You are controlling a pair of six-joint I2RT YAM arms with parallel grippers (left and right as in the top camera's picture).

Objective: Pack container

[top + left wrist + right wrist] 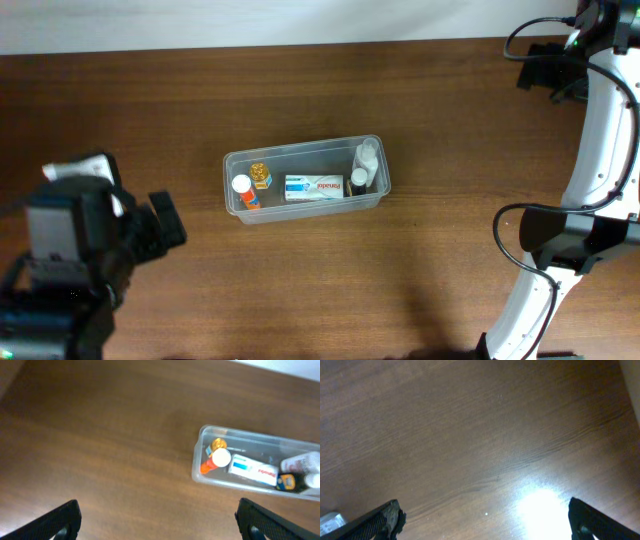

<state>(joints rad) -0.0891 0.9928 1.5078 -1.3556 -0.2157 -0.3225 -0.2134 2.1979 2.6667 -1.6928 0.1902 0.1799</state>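
The left arm (70, 260), dark and bulky from overhead, sits at the near left of the scene with its wrist turned toward the right. The left gripper (159, 506) has its jaws spread wide, with nothing between the two black fingers. The right arm (600, 150) runs as a white curve up the right side, from near to the far right corner, bending at a black joint, and the right gripper (484, 507) points downward, its jaws likewise wide apart and empty.
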